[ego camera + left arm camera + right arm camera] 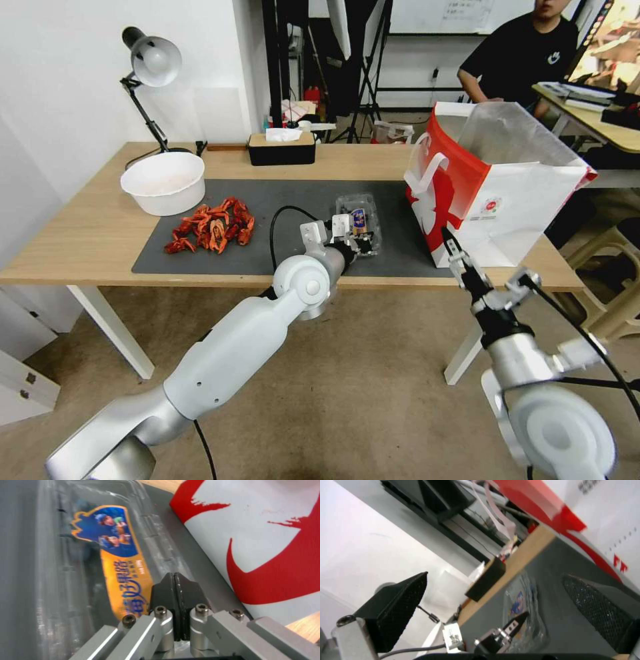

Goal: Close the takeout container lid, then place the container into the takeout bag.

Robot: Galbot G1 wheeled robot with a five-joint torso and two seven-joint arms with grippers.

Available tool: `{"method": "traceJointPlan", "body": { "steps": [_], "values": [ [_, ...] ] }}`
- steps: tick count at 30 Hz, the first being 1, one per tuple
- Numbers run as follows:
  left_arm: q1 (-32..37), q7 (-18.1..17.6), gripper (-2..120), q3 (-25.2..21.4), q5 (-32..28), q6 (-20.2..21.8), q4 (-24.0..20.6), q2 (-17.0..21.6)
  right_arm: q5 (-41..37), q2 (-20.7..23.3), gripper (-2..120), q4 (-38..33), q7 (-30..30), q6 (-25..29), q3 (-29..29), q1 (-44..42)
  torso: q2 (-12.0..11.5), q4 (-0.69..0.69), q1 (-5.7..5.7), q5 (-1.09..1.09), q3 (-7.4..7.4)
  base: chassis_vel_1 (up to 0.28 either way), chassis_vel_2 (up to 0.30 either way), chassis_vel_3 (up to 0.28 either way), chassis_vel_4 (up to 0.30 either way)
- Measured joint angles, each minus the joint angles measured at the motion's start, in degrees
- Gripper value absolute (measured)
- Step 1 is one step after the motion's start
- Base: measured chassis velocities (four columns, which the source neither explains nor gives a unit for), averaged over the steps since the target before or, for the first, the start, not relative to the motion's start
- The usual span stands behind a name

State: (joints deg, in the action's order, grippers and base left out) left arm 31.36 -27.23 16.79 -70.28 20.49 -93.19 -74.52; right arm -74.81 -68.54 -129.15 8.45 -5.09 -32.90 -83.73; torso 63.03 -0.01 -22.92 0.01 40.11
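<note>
the left tool (175, 580), fingers pressed together, rests on the lid (110, 555) of the takeout container (360, 223). the right tool (500, 600) hangs spread at the table's (80, 233) near edge, by the takeout bag (507, 193).

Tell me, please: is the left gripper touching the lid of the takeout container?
Cannot tell. In the left wrist view the shut left gripper overlaps the lid near its label, but no view plainly shows contact or a gap.

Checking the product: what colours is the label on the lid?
Orange-yellow with a blue picture, clearest in the left wrist view: label on the lid.
</note>
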Motion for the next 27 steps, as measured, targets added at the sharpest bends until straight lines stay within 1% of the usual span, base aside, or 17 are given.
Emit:
{"method": "traceJointPlan", "body": {
  "steps": [2, 5, 7, 14, 16, 20, 27],
  "values": [
    [-0.40, 0.06, 0, 0.43, 0.00, -0.07, 0.37, -0.27, -1.75, 0.58, 100, 1.71, 2.16, -2.32, 0.48, 2.82, 0.00, 0.00, 0.00, 0.00, 0.00, 0.000, 0.000, 0.000, 0.000],
    [-0.71, 0.09, 0, 0.73, 0.00, -0.23, 0.71, -0.43, -2.49, 1.28, 100, 3.76, 3.40, -3.74, 1.24, 5.18, -0.01, 0.03, -0.01, 0.00, 0.00, 0.000, 0.000, 0.000, 0.000],
    [-1.14, 0.16, 0, 1.22, 0.00, -0.34, 1.14, -0.59, -2.75, 1.67, 100, 5.10, 3.98, -4.19, 1.57, 6.46, -0.01, 0.03, 0.00, 0.00, 0.00, 0.000, 0.000, 0.000, 0.000],
    [-1.96, 0.42, 0, 2.68, -0.01, -0.60, 1.87, -0.90, -3.78, 1.72, 100, 6.37, 5.22, -4.94, 1.98, 8.40, 0.00, 0.00, 0.01, 0.00, -0.01, 0.000, 0.000, 0.000, 0.000],
    [-1.96, 0.39, 0, 2.69, -0.01, -0.71, 1.93, -0.89, -4.40, 1.71, 100, 6.60, 5.71, -5.39, 2.17, 9.16, -0.01, 0.00, 0.01, 0.00, -0.01, 0.000, 0.000, 0.000, 0.000],
    [-1.94, -0.15, 0, 2.55, -0.01, -1.07, 2.14, -0.67, -6.57, 1.73, 100, 8.74, 7.61, -7.53, 3.78, 14.03, -0.01, 0.02, 0.01, -0.01, -0.01, 0.000, 0.000, 0.000, 0.000],
    [-1.67, -1.08, 0, 1.52, -0.04, -1.22, 2.27, -0.42, -6.97, 1.41, 100, 12.13, 9.31, -8.36, 6.55, 19.73, -0.01, 0.02, 0.00, -0.01, 0.00, 0.000, 0.000, 0.000, 0.000]
  ]
}}
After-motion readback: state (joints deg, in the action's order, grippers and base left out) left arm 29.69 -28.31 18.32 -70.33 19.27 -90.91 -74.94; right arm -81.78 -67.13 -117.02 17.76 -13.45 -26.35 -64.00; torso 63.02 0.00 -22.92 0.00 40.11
